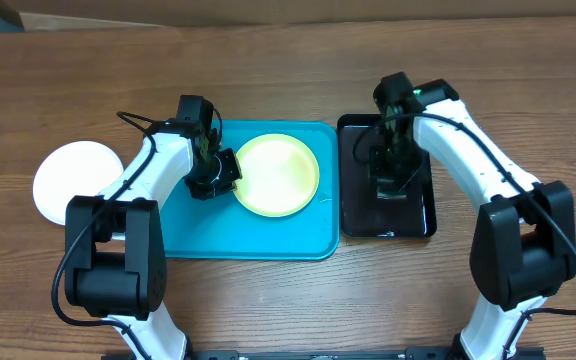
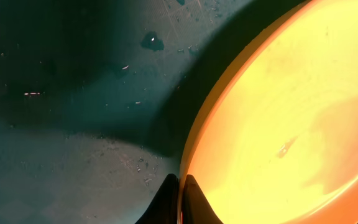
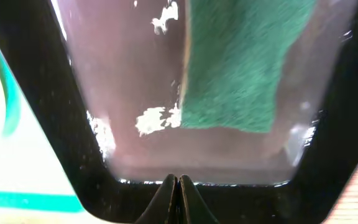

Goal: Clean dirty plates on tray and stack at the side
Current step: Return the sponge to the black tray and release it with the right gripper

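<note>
A pale yellow-green plate (image 1: 280, 175) lies on the teal tray (image 1: 198, 225), right of its middle. My left gripper (image 1: 223, 172) is shut on the plate's left rim. In the left wrist view the rim runs between the fingertips (image 2: 180, 186), and the plate (image 2: 278, 118) shows a small faint mark on its face. A white plate (image 1: 73, 180) lies on the table left of the tray. No aqua plate is in view. My right gripper (image 1: 388, 178) is shut and empty, low over the black tray (image 1: 418, 215), just short of the green sponge (image 3: 241, 62).
The black tray (image 3: 260, 202) stands against the teal tray's right edge and has wet white flecks on its floor. The teal tray's floor (image 2: 73, 124) is scratched and speckled. Bare wooden table surrounds both trays.
</note>
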